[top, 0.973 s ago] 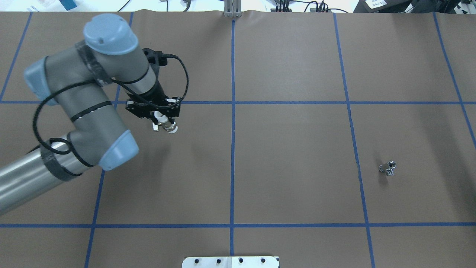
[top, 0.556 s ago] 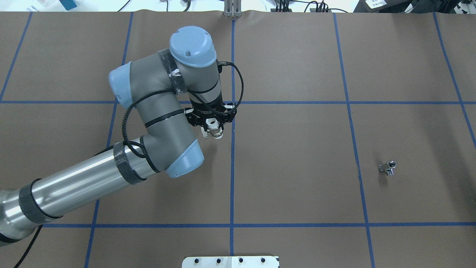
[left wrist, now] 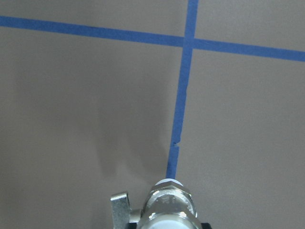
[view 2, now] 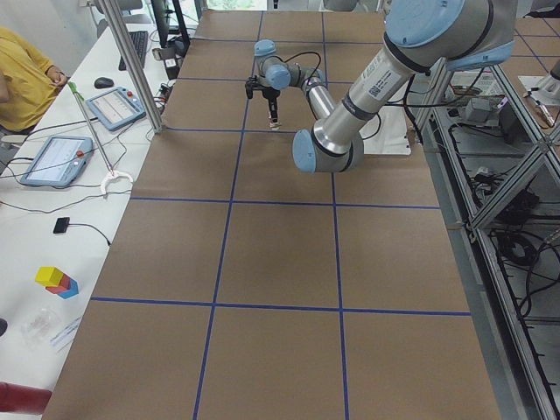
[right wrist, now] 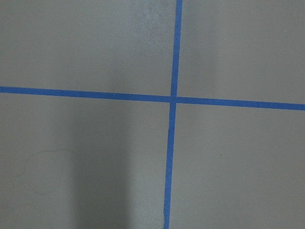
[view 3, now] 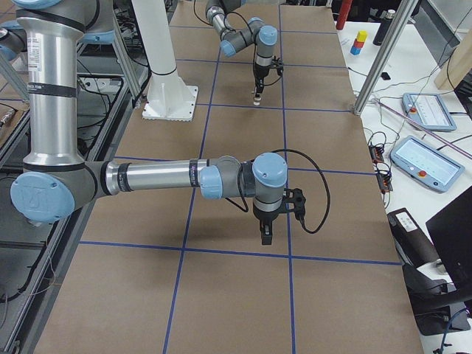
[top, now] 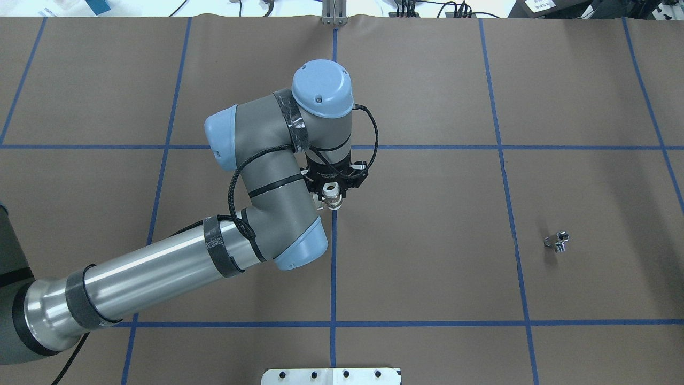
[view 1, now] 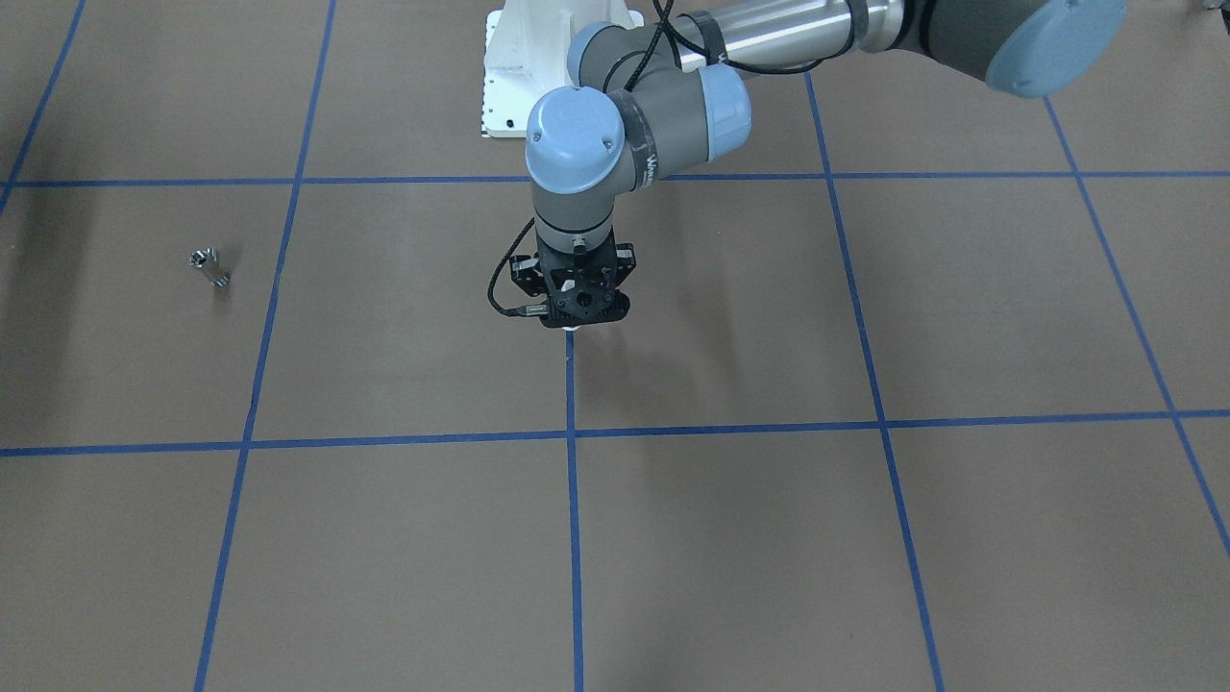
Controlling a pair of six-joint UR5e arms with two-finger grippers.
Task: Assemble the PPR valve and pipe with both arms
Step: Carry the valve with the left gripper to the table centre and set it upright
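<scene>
My left gripper [top: 332,192] is shut on the PPR valve [top: 334,201] and holds it upright above the table's centre blue line. In the left wrist view the valve [left wrist: 170,204] shows its white end, metal band and grey side lever [left wrist: 120,204]. In the front view the gripper [view 1: 574,309] hides nearly all of it. The pipe [top: 557,241], a small shiny metal fitting, lies alone on the table far to the right, and also shows in the front view [view 1: 209,267]. My right gripper [view 3: 265,234] shows only in the right side view, over a tape crossing; I cannot tell whether it is open or shut.
Brown paper with a blue tape grid [top: 334,267] covers the table. The white pedestal base [top: 331,376] stands at the robot's edge. An operator in yellow [view 2: 22,74] and tablets [view 2: 54,160] are beside the table. A metal post [view 2: 131,61] stands at that edge.
My left arm has swung to the right with the valve in its grip, from the left cell to the centre blue line. The pipe has not moved.
</scene>
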